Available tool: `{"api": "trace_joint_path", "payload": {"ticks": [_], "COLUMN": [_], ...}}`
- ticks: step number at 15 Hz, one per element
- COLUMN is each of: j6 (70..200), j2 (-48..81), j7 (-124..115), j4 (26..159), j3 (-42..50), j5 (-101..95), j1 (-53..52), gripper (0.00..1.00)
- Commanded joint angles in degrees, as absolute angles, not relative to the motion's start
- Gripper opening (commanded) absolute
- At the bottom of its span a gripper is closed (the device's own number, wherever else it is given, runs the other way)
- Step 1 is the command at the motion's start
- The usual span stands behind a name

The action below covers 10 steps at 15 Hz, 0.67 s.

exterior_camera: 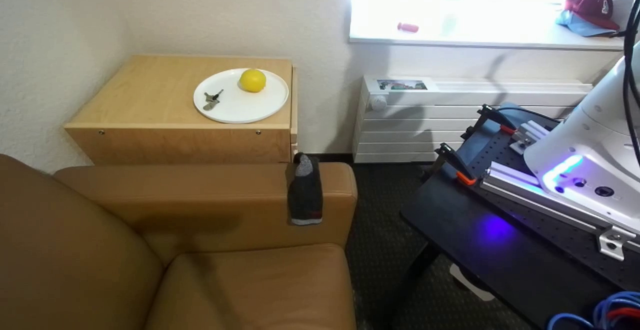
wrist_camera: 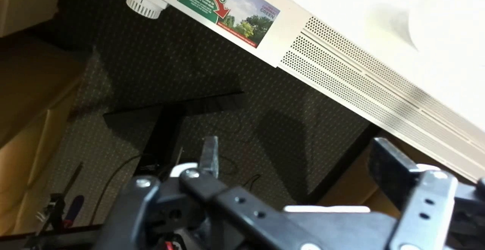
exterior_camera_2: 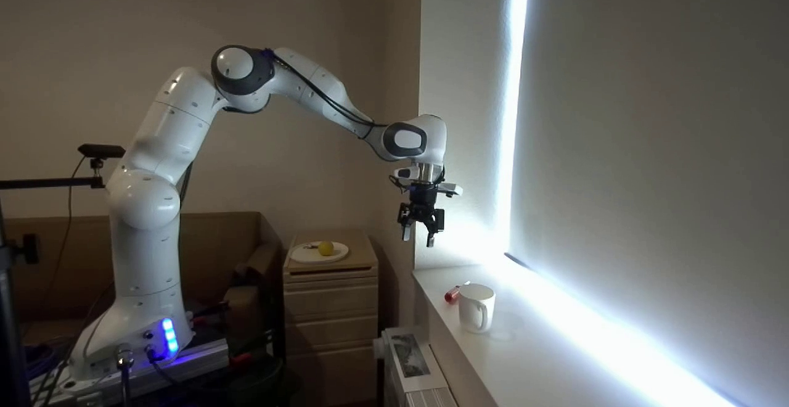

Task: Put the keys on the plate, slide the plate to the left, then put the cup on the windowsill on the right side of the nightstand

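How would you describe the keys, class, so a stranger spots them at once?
Find the light wooden nightstand beside the brown sofa. On top sits a round white plate. The keys lie on it, small, thin and greyish, unlike the plump yellow fruit sharing the plate.

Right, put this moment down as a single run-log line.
keys: on plate, apart from yellow fruit | plate: on nightstand | cup: upright on windowsill, near red object | jaws: open, holding nothing
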State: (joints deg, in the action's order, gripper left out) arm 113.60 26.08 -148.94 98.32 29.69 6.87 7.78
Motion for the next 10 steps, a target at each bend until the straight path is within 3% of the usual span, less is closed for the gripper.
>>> {"api": "trace_joint_path", "payload": {"ticks": [1, 4, 5, 10], "j6": [113.11, 112.4, 113.59, 109.2], "j2": [27.42, 29.12, 33.33, 45.62], "j7": [-148.86, -149.06, -149.08, -149.23], "j4": [97.38, 95.78, 94.1, 89.02], "j3": [30.93, 31.41, 39.82, 55.5], "j5": [8.95, 10.45, 15.58, 36.34], "j1": [7.83, 7.51, 2.13, -0.61], "gripper": [1.0, 1.0, 1.0, 1.0]}}
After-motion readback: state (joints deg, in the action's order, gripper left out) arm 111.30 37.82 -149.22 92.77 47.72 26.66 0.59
